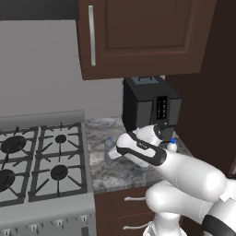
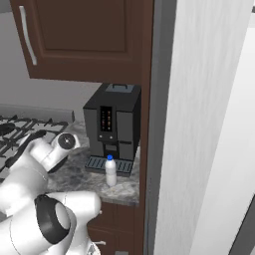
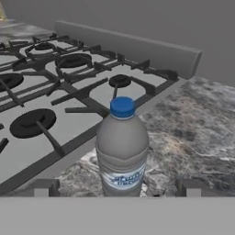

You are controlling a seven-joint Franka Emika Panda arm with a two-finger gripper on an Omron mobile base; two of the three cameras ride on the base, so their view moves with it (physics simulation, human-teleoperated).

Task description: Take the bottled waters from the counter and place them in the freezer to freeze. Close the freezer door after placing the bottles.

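You had the tool spread wide, its two dark fingertips low at either side of the clear greyish bottle in the hand view, neither visibly touching it, nothing gripped. That bottle stood upright on the speckled worktop, blue cap up, just beside the edge of the gas stove. From the left base view you could make out the same bottle as a faint shape between the stove and the arm's wrist, with the worktop under it. The milky white bottle stood upright too, right in front of the black coffee machine, close to its drip tray, near the worktop's front edge in the right base view. In the left base view only its blue cap and shoulder peeked past the arm, below the coffee machine. Dark brown cabinets hung above.
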